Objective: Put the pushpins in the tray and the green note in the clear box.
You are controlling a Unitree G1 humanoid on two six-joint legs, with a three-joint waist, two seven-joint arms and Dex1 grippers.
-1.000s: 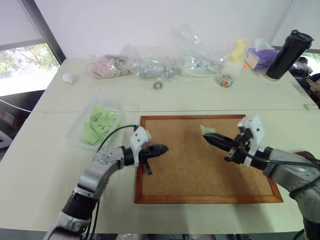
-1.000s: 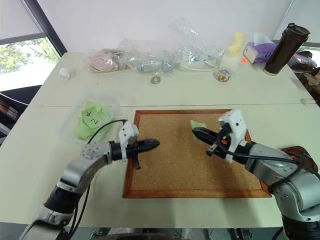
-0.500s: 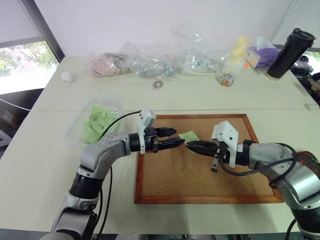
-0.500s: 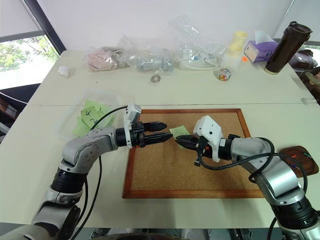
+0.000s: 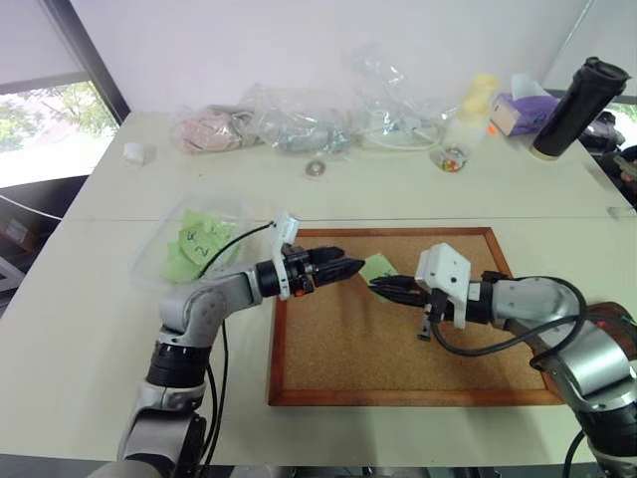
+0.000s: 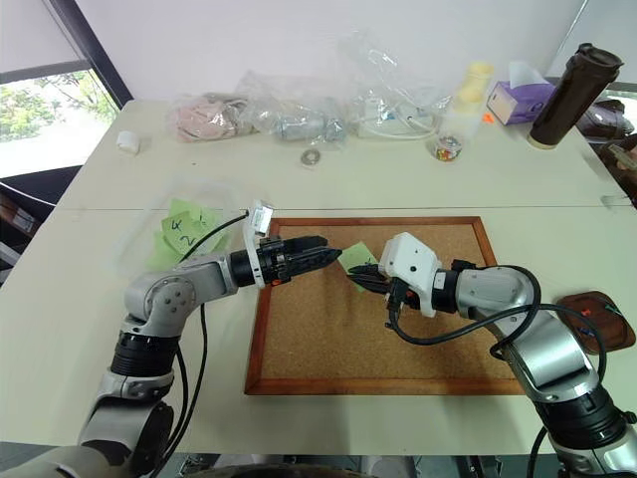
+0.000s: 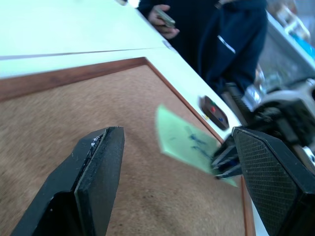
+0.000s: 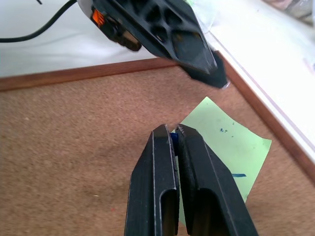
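the left tool has spread its black fingers and closed in on the green note, which the right tool holds pinched over the corkboard (a handover, i judge). thin matte paper, grainy cork; the glossy clear box waits far left on the worktop.

One corkboard, one clear box — several green notes inside; one tray.
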